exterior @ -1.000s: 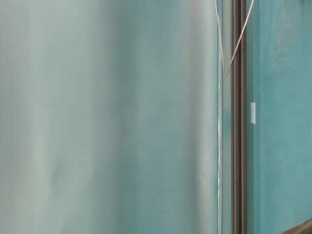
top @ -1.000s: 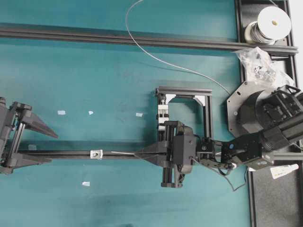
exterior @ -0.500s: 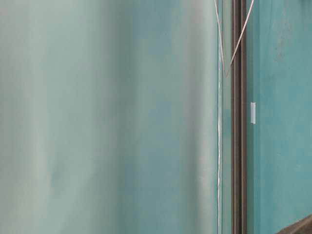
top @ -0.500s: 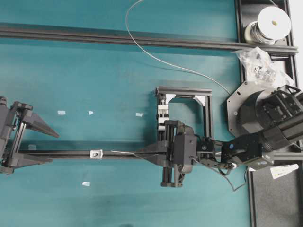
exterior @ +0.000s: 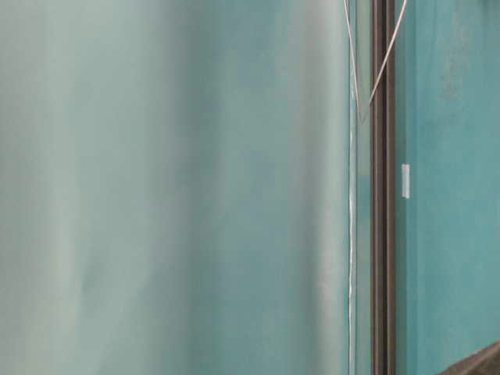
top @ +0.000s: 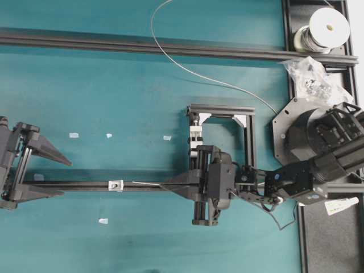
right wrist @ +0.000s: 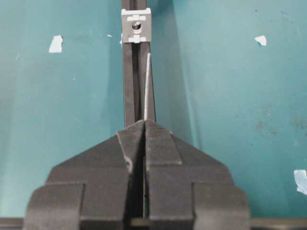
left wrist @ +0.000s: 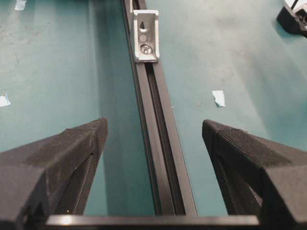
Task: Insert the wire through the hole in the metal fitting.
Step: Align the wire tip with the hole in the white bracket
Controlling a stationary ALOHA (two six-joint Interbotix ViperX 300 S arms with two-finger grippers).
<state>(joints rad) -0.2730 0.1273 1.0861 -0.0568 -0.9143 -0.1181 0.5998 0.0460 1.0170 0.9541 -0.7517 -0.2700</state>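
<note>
The metal fitting point(top: 116, 185) is a small silvery piece on the black rail point(top: 79, 185). In the right wrist view the fitting point(right wrist: 136, 25) shows its dark hole point(right wrist: 136, 26) at the centre. My right gripper point(top: 163, 185) is shut on the wire point(right wrist: 147, 86). The wire's straight free end points along the rail, stops short of the fitting, and sits slightly right of the hole. The rest of the wire point(top: 170, 57) curves away across the table. My left gripper point(left wrist: 153, 127) is open, straddling the rail point(left wrist: 160, 158) with the fitting point(left wrist: 146, 36) ahead of it.
A wire spool point(top: 324, 27) and a plastic bag of parts point(top: 310, 74) lie at the back right. A black frame with a white clamp block point(top: 196, 136) stands behind my right gripper. White tape scraps point(top: 74, 135) dot the teal mat. A second long rail point(top: 142, 46) crosses the back.
My right gripper has not moved along the rail, leaving the wire's tip no closer to the fitting. The left gripper has barely shifted.
</note>
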